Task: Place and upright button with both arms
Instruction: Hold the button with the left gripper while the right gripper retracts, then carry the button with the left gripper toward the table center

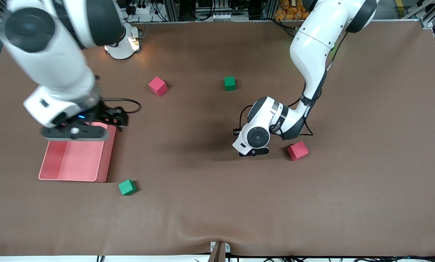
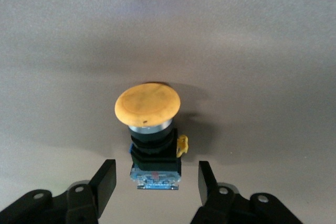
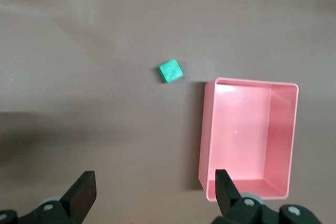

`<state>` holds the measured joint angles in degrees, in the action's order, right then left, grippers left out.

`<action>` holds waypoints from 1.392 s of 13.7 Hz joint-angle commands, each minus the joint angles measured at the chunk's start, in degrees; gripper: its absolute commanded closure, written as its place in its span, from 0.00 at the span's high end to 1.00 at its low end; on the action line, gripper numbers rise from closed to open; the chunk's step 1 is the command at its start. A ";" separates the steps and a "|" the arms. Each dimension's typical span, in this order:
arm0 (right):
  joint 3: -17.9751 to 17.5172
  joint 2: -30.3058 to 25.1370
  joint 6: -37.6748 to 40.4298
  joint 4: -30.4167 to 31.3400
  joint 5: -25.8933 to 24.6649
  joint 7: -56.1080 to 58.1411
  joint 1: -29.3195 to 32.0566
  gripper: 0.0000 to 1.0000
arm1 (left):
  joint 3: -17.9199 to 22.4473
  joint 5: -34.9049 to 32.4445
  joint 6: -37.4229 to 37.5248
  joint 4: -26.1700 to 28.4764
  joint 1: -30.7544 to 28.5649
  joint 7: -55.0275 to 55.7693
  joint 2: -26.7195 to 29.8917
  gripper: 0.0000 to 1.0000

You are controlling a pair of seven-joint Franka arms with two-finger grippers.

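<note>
1. Left gripper: it is low over the table near the middle, just beside a red cube that lies toward the left arm's end. Its fingers stand part-way apart on either side of the button's base, with a visible gap on each side. Nothing is gripped yet.

2. Button: it lies on the table between the left gripper's fingers. The orange cap points away from the wrist camera; the black body and a blue-and-white base block face the gripper. A small yellow tab projects from one side of the body. In the front view the left arm's wrist hides the button.

3. Step in hand, as judged: closing on the button. Keep the fingers centred on the squared base block, not the rounded cap, so the part does not roll or pivot out. Close evenly; if one finger touches first, the button is likely to skid on the table cover.

4. Right gripper: it hangs with its jaws fully apart and empty over the edge of the pink tray at the right arm's end of the table. This arm is moving.

5. Other items: a green cube lies just beside the tray, nearer the front camera; a second red cube and a second green cube lie nearer the arms' bases.

6. Markings: no brand, label or legible writing can be made out. A small red mark on the button's base block cannot be read.
</note>
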<state>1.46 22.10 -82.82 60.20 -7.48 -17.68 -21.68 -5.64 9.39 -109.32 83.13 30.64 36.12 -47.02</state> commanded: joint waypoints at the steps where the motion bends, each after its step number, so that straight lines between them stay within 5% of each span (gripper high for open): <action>1: -0.93 -8.54 -0.77 9.38 5.19 2.29 4.01 1.00 | 0.11 0.28 0.25 0.28 0.12 0.97 0.18 0.60; 4: -0.93 -11.19 1.07 10.46 5.29 5.53 5.68 1.00 | 0.19 0.19 0.33 0.28 0.03 0.89 -0.26 0.45; 8: -1.28 -18.21 2.22 17.21 6.51 15.63 12.69 1.00 | 0.19 0.11 0.33 -0.08 -0.06 1.24 0.17 0.00; 14: -0.58 -23.41 5.55 22.15 10.12 15.83 21.85 1.00 | 0.98 0.11 2.00 -0.34 -0.67 3.24 5.53 0.00; 19: 3.73 -24.03 7.57 23.47 10.82 11.03 21.85 1.00 | 2.56 -0.59 1.48 -0.69 -0.15 8.33 8.52 0.00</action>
<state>5.24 -0.08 -76.23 81.33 1.45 -2.71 -0.58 -4.07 9.38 -108.00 81.77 29.73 41.51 -39.92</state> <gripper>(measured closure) 0.000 0.590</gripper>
